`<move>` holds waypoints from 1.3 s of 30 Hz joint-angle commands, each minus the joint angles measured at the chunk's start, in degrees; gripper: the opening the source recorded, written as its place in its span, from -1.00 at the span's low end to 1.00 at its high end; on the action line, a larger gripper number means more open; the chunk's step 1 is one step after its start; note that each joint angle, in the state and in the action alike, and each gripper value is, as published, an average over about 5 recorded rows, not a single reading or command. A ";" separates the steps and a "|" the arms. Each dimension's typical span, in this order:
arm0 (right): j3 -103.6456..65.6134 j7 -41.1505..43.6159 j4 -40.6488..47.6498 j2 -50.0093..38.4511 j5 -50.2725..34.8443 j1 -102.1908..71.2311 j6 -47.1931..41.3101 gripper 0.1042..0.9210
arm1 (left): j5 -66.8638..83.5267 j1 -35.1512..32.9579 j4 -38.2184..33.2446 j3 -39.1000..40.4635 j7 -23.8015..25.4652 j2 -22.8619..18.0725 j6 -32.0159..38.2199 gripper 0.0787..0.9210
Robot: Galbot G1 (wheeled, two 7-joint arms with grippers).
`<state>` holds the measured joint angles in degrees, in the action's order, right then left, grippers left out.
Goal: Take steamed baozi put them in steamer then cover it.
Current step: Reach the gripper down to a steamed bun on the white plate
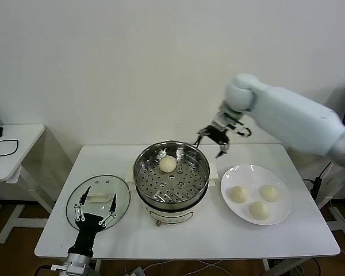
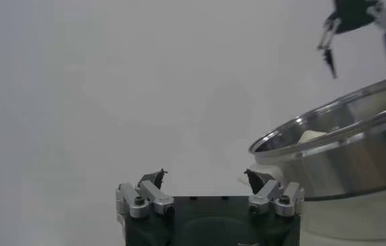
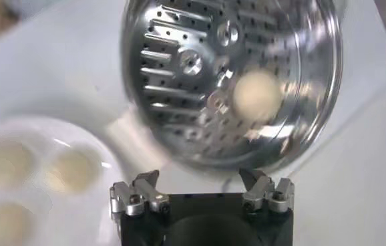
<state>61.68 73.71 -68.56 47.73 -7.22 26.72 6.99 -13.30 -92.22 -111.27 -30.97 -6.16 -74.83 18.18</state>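
The steamer (image 1: 171,174) stands mid-table on its white cooker base, with one baozi (image 1: 168,164) at the far side of its perforated floor; both also show in the right wrist view, the steamer (image 3: 179,100) and the baozi (image 3: 258,95). Three baozi (image 1: 238,194) lie on a white plate (image 1: 241,172) to its right. The glass cover (image 1: 121,201) with its white handle (image 1: 98,197) lies flat to the steamer's left. My right gripper (image 1: 210,144) is open and empty, above the steamer's far right rim. My left gripper (image 1: 95,215) is open and empty, over the cover's near side.
A small white side table (image 1: 11,150) with a black cable (image 1: 4,146) stands at the far left. A white wall runs behind the table. The table's front edge (image 1: 190,255) is close to the cover and plate.
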 commanded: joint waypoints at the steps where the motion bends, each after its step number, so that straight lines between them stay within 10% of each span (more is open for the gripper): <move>1: 6.98 -3.94 -0.29 -12.51 -10.72 -5.03 -13.49 0.76 | -0.09 0.21 0.14 0.32 0.04 0.03 -0.11 0.77; 39: -4.33 -10.73 16.55 2.63 -1.59 -21.63 -11.30 0.76 | -0.09 -0.35 0.81 -0.83 -0.25 -0.37 0.68 0.77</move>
<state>57.92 63.35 -54.72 48.49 -9.69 6.17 -4.30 -13.42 -92.57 -110.47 -31.80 -6.40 -75.22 18.85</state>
